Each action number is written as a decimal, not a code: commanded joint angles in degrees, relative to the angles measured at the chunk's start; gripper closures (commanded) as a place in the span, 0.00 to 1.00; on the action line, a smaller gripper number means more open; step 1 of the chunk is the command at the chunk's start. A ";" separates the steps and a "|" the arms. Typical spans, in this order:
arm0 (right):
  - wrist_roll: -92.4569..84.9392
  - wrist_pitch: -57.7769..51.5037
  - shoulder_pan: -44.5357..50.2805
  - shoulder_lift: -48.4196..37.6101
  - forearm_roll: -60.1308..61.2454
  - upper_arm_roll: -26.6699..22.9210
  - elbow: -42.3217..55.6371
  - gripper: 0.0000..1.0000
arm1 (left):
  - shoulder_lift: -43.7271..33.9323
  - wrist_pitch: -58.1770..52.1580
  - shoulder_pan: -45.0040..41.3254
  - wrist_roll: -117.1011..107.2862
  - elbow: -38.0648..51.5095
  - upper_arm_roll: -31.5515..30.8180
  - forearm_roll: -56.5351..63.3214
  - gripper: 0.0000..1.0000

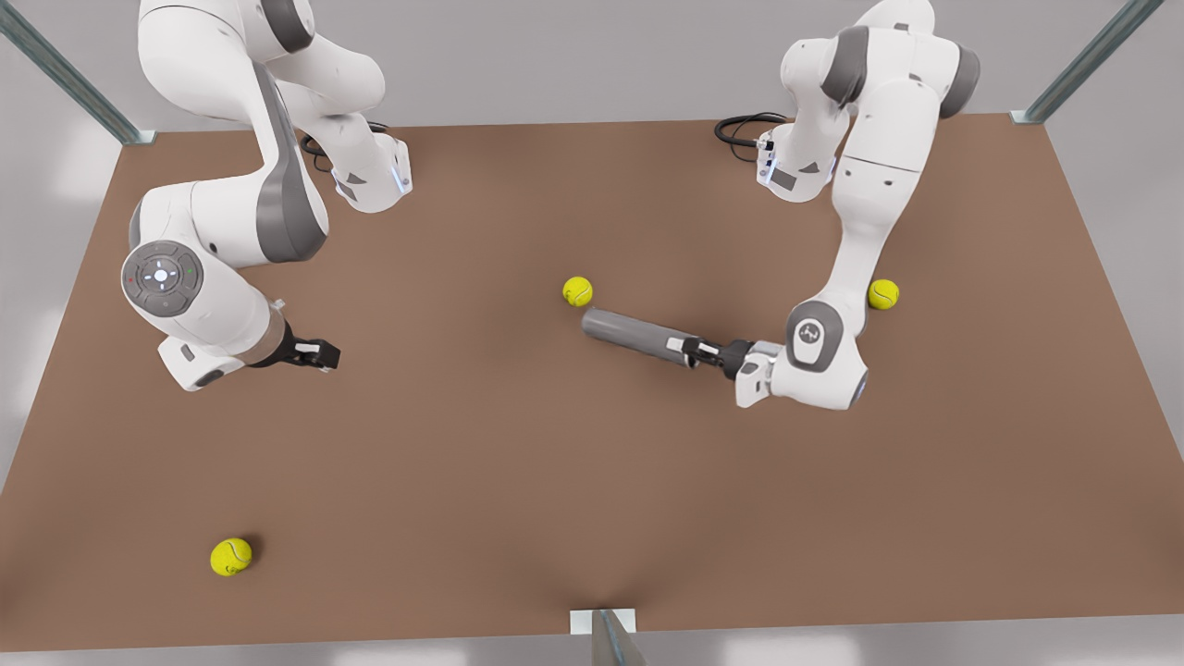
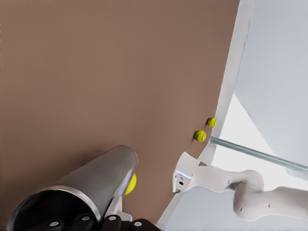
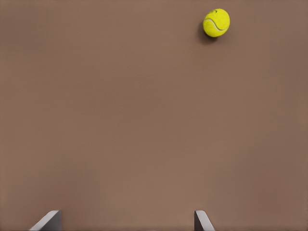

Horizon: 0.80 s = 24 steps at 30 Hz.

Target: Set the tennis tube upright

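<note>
Left gripper (image 1: 692,350) clamped on lying tennis tube (image 1: 634,334), at table (image 1: 481,444) centre's 3 o'clock; right gripper (image 1: 319,354) wide, waiting at 9 o'clock.

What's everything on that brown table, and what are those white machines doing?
tennis tube: one, grey, lying on its side near the table's middle, open end towards the left claw.
tennis balls: five, yellow-green. One sits by the tube's far end, one is beside the arm at the front view's right, two lie near the back left corner, hidden behind the arm in the front view, one lies alone near the front edge at the front view's left.
table: one, brown, with metal posts at its corners.
cables: black, at the arm bases.
left claw: at the front view's right, closed on the tube's open end.
right claw: at the front view's left, open, hanging over bare table, waiting.
</note>
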 commanded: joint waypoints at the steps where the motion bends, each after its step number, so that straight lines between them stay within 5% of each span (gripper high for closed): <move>1: 0.00 0.00 0.00 0.04 0.09 0.00 0.00 0.00 | -0.14 -0.33 -0.12 0.02 0.03 0.36 0.74 0.79; 10: 0.09 0.00 0.44 -0.04 -0.09 0.09 0.44 0.00 | -4.54 -0.68 -0.12 -1.91 1.18 7.31 1.00 0.79; 24: 0.09 0.00 -0.17 0.04 0.00 0.00 0.70 0.00 | -7.97 -0.59 -0.03 -4.11 9.09 13.81 21.39 0.79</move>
